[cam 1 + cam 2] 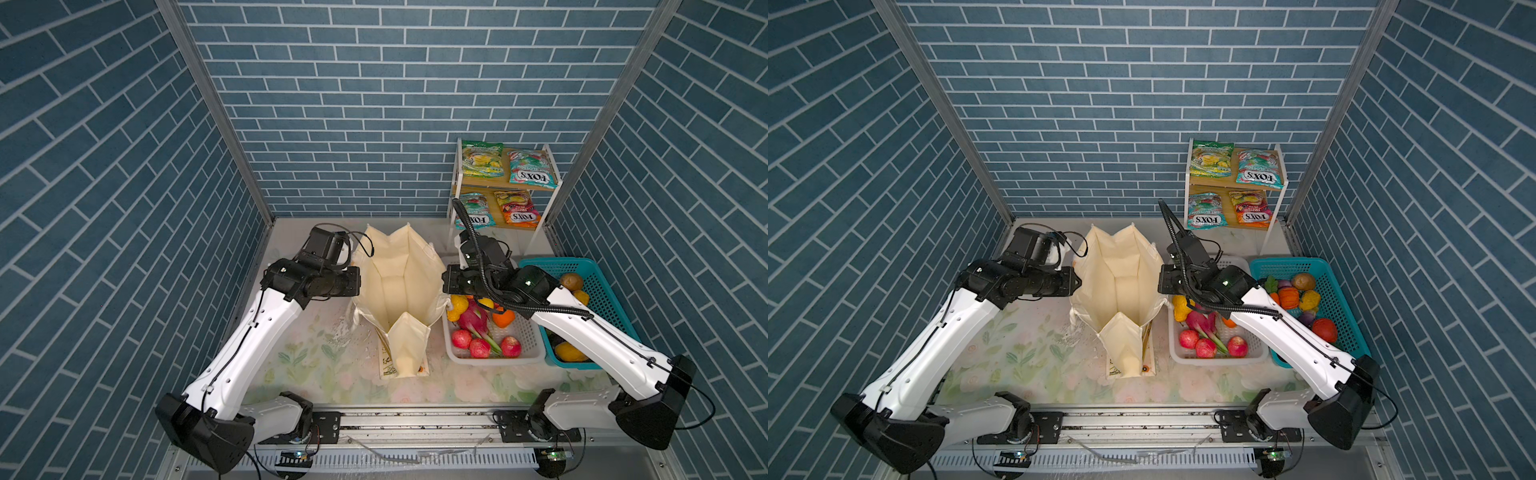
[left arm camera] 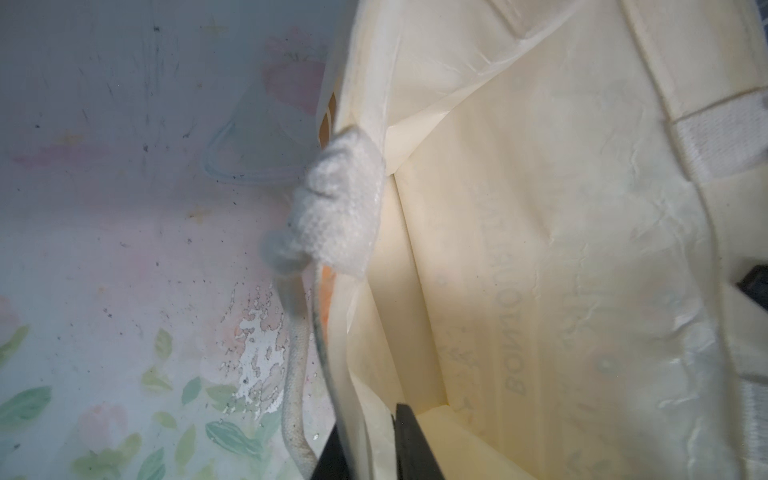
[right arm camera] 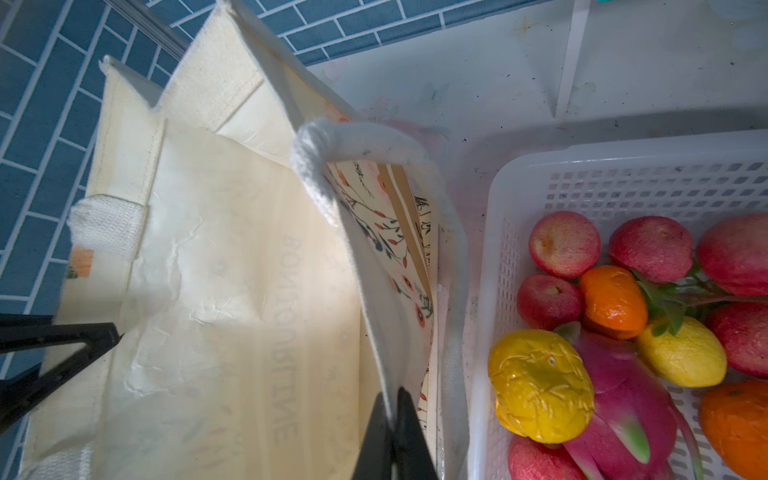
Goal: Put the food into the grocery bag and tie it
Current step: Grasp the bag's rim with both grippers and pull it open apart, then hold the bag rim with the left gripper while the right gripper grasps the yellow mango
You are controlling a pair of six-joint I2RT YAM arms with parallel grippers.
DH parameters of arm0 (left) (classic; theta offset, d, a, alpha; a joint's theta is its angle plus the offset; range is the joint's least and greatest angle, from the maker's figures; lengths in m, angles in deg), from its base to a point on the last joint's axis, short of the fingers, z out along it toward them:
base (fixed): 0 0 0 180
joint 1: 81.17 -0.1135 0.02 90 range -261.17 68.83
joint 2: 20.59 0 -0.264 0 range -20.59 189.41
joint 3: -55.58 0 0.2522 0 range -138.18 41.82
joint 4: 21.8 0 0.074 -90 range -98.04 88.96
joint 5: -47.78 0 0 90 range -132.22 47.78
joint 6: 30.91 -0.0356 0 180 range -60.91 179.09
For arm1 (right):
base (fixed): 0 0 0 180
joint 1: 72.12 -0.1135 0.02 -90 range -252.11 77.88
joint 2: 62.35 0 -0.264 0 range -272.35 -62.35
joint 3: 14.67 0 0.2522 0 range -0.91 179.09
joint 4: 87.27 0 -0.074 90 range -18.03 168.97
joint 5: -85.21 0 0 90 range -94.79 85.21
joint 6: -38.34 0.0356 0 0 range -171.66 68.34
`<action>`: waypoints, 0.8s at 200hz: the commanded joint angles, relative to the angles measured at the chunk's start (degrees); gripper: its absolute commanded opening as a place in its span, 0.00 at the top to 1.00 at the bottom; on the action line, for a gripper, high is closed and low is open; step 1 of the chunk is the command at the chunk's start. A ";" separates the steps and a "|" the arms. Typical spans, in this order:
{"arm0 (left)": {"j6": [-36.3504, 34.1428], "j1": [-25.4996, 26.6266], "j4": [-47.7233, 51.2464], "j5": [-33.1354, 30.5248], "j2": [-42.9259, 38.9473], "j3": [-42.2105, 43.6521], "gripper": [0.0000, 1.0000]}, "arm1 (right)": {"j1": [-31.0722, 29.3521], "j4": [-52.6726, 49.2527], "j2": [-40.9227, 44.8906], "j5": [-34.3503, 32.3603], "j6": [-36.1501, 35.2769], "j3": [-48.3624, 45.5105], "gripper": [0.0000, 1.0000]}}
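Note:
The cream grocery bag [image 1: 399, 291] [image 1: 1117, 286] stands upright on the table with its mouth wide and nothing showing inside. My left gripper [image 2: 369, 414] is at its left rim, jaws a little apart with the bag's wall [image 2: 540, 249] between them, below a knotted strap handle [image 2: 340, 208]. At the right rim my right gripper [image 3: 390, 390] is shut on the bag's edge [image 3: 228, 270]. The food lies outside the bag: a dragon fruit [image 3: 623, 399], a yellow fruit [image 3: 540, 386], an orange [image 3: 613, 297] and apples [image 3: 564, 243] in a white basket [image 3: 498, 232].
The white basket [image 1: 536, 353] sits just right of the bag, under my right arm. A teal basket [image 1: 598, 282] with more produce is beside it. A two-tier shelf [image 1: 552, 183] at the back right holds several FOX'S packets [image 1: 532, 168]. Brick walls close three sides.

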 commanded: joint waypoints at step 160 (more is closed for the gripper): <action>-2.32 0.17 4.37 -2.40 -0.33 -1.29 1.00 | 4.94 -17.47 11.80 -14.84 -5.28 8.56 0.45</action>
